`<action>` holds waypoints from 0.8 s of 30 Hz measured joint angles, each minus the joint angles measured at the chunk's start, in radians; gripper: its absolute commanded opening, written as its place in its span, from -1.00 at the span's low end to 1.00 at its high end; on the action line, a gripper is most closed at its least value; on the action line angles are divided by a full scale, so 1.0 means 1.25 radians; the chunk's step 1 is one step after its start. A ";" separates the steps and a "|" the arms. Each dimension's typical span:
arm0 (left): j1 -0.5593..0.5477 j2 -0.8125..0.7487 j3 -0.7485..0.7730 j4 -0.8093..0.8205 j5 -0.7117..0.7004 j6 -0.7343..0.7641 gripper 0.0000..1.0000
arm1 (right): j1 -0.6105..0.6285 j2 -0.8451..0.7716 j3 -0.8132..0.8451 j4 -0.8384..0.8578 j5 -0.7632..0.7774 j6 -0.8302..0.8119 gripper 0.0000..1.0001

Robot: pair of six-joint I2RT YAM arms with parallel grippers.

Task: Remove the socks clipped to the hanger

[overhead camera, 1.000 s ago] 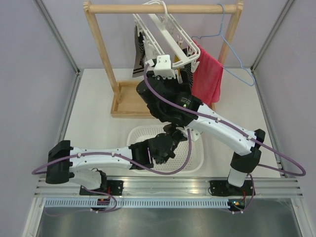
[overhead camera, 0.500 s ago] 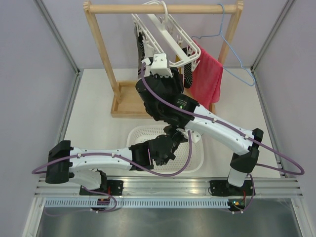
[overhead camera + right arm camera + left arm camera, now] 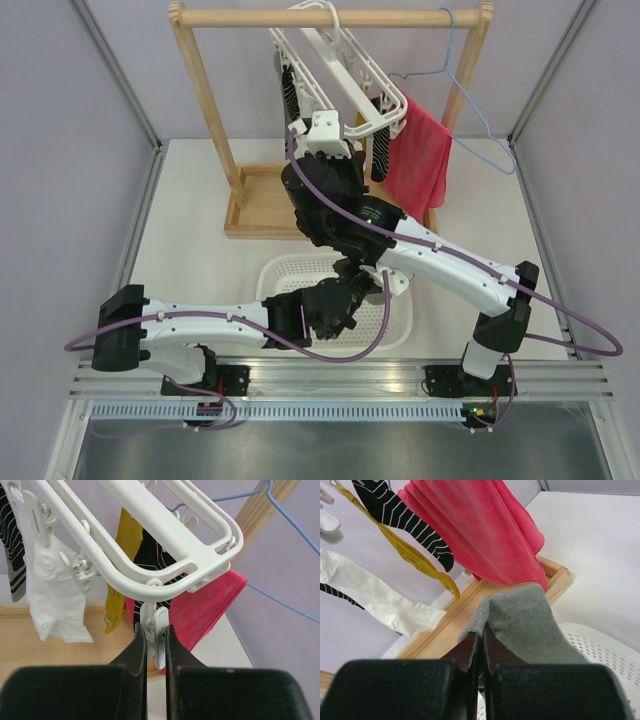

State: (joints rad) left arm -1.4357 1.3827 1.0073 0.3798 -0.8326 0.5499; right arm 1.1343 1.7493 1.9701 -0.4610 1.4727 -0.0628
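Observation:
The white hanger (image 3: pixel 150 525) hangs from the wooden rail (image 3: pixel 330 17). My right gripper (image 3: pixel 154 630) is shut on one of its dangling clips (image 3: pixel 159 635); nothing is seen hanging from that clip. A white sock (image 3: pixel 55 595), a mustard yellow sock (image 3: pixel 122 565) and a black-and-white striped sock (image 3: pixel 150 555) hang clipped to the hanger. My left gripper (image 3: pixel 482 630) is shut on a grey sock (image 3: pixel 525 620), which drapes over its fingers above the white basket (image 3: pixel 605 655). In the top view the left gripper (image 3: pixel 345 300) sits low over the basket (image 3: pixel 400 310), under the right arm.
A red towel (image 3: pixel 420 150) hangs on a thin blue wire hanger (image 3: pixel 470 100) to the right of the socks. The wooden rack's posts and tray base (image 3: pixel 250 205) stand behind the basket. Grey walls close in both sides.
My right gripper has gone from open to shut on the hanger clip, after moving up slightly. The hanger has swung a little. My left gripper still holds the grey sock.

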 measured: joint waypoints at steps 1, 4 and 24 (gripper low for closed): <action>0.000 0.000 0.000 0.000 0.000 0.000 -0.95 | 0.000 -0.005 -0.006 0.007 0.000 -0.004 -0.99; 0.000 0.000 0.000 0.000 -0.001 0.000 -0.95 | 0.000 -0.027 -0.024 0.027 -0.001 -0.010 -0.89; 0.028 -0.113 -0.047 -0.166 0.093 -0.163 -0.95 | 0.001 -0.321 -0.283 0.031 -0.178 0.131 0.96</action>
State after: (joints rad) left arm -1.4010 1.2419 0.9485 0.1722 -0.7162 0.3458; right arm 1.1355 1.3476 1.6165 -0.4221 1.2503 0.1005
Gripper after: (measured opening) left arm 0.028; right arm 0.980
